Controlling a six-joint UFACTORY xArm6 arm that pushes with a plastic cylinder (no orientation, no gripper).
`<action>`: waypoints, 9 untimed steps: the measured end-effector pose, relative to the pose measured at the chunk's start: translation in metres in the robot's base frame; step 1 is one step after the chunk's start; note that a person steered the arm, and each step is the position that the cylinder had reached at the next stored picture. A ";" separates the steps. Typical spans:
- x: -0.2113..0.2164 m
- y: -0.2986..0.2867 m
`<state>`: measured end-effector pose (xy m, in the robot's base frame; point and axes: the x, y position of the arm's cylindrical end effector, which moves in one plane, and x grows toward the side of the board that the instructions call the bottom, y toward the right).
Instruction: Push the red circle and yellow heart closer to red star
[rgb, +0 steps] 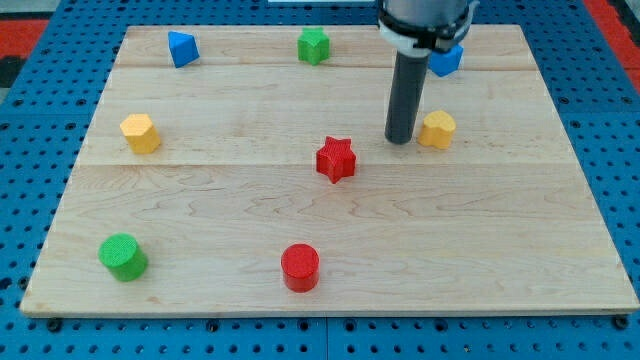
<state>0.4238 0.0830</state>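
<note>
The red star (336, 159) is sitting mid-bench (480, 250), with our tip (400, 139) planted up and to its right; we are carrying no claw. The yellow heart (437, 130) is lying just right of our tip, the red circle (300, 267) waiting well below. The rod is partly hiding a blue block (447, 60).
</note>
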 end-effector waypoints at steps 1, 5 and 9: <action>0.035 0.053; 0.000 -0.003; 0.149 -0.119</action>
<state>0.5724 -0.0358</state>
